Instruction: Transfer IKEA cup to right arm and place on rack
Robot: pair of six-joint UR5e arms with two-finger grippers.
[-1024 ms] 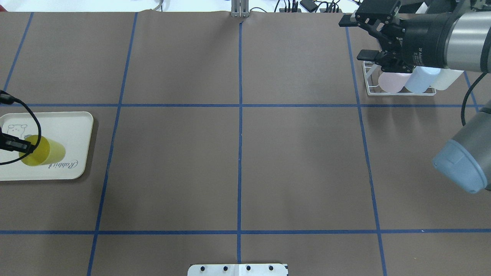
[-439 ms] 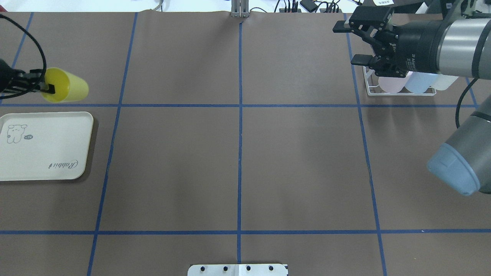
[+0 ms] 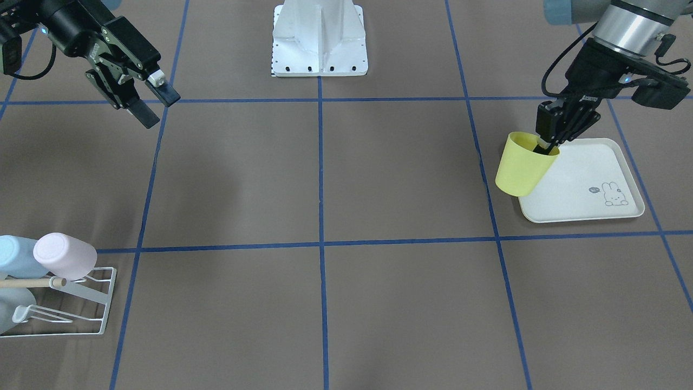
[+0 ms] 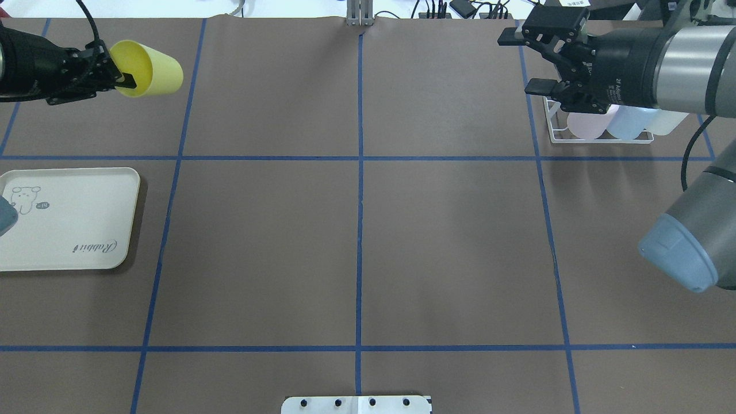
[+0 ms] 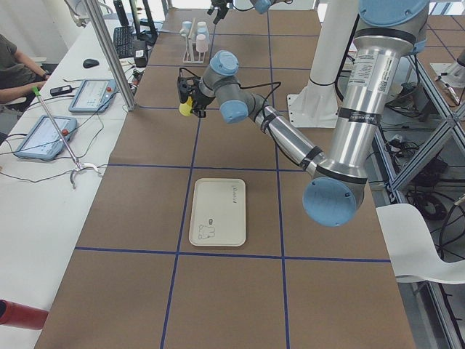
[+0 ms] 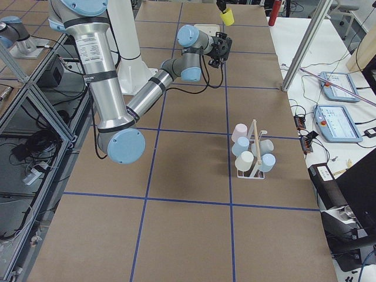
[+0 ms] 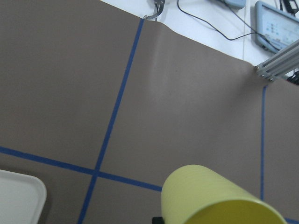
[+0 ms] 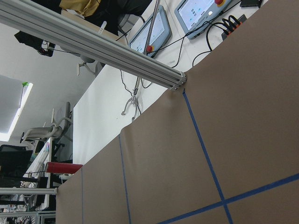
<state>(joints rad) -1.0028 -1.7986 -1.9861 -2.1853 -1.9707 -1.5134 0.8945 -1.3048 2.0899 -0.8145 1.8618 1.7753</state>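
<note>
The IKEA cup (image 4: 154, 70) is yellow and hangs tilted above the far left of the table. My left gripper (image 4: 122, 77) is shut on its rim, one finger inside the mouth. In the front-facing view the cup (image 3: 521, 167) hangs under the left gripper (image 3: 547, 144), over the tray's inner edge. My right gripper (image 4: 519, 63) is open and holds nothing, raised just left of the rack (image 4: 601, 140). The white wire rack (image 3: 108, 300) carries pink, blue and white cups and has a wooden rod. The right gripper (image 3: 159, 108) is far across the table from the cup.
A cream rabbit-print tray (image 4: 75, 213) lies at the left edge with nothing on it. Blue tape lines grid the brown table. The robot's metal base plate (image 4: 356, 404) sits at the near middle edge. Tablets and cables lie beyond the far edge.
My left gripper has lifted the yellow cup off the tray and carried it toward the far side and inward. The right gripper has shifted slightly left and stayed open.
</note>
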